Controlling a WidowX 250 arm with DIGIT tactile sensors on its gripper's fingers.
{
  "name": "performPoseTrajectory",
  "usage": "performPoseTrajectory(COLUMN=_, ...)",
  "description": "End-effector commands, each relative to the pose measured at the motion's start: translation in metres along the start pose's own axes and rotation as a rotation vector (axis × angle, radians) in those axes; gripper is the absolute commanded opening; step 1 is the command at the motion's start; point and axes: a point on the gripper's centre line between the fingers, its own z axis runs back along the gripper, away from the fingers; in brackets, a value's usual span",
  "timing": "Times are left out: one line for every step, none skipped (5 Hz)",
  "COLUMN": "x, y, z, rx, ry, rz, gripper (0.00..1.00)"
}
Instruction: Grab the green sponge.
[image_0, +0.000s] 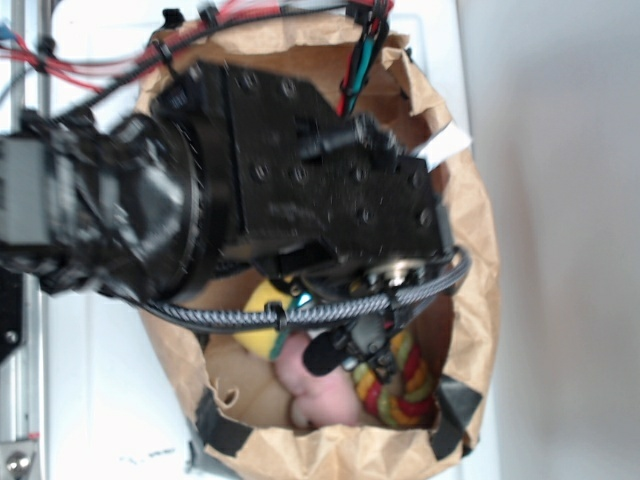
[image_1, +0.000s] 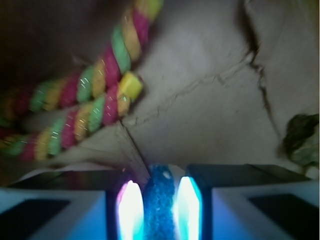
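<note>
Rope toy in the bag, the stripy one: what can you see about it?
The rope is twisted from pink-red, yellow and green strands, smooth and shiny like plastic. It lies doubled over on the bottom of the brown paper bag, so two lengths run side by side. One cut end shows yellow. It rests right beside the pink plush pig, seemingly touching it.

The bag (image_0: 470, 250) holds the sponge (image_0: 262, 318), pig (image_0: 318, 385) and rope (image_0: 398, 385). The sponge lies left of the pig; the rope lies right of the pig.
</note>
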Motion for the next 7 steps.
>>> performPoseTrajectory(x=0.005, y=-0.004, z=0.071, rx=-0.090, ry=-0.048, rz=-0.089, gripper=0.00)
performPoseTrajectory(x=0.002, y=-0.005, z=0.077, rx=-0.022, ry=-0.086, rz=-0.308, gripper=0.00)
performPoseTrajectory(x=-0.010, y=-0.011, z=0.082, rx=0.012, ry=-0.162, rz=-0.567, gripper=0.00)
performPoseTrajectory(x=-0.019, y=-0.011, z=0.087, rx=0.041, ry=-0.219, rz=-0.703, gripper=0.00)
performPoseTrajectory(x=-0.021, y=-0.007, z=0.091, rx=0.066, ry=-0.212, rz=-0.749, gripper=0.00)
performPoseTrajectory(x=-0.021, y=-0.001, z=0.092, rx=0.088, ry=-0.202, rz=-0.740, gripper=0.00)
performPoseTrajectory(x=-0.019, y=0.006, z=0.093, rx=0.066, ry=-0.198, rz=-0.683, gripper=0.00)
